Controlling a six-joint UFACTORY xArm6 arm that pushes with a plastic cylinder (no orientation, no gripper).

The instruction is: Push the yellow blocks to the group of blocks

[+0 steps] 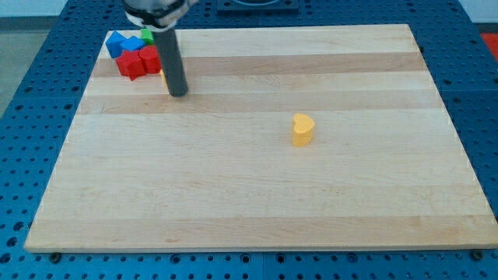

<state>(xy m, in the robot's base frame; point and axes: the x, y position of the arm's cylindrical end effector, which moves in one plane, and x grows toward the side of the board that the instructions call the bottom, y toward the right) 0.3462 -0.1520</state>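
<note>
A yellow heart-shaped block (303,129) stands alone right of the board's middle. A group of blocks sits at the top left corner: two blue blocks (117,43), a green block (146,36) partly hidden by the arm, and two red blocks (131,64) (151,59). My tip (178,94) rests on the board just right of and below the red blocks, far to the left of the yellow heart. A thin yellow sliver (164,76) shows at the rod's left edge, next to the red blocks; its shape is hidden by the rod.
The wooden board (249,202) lies on a blue perforated table (23,155). The arm's body enters from the view's top above the group of blocks.
</note>
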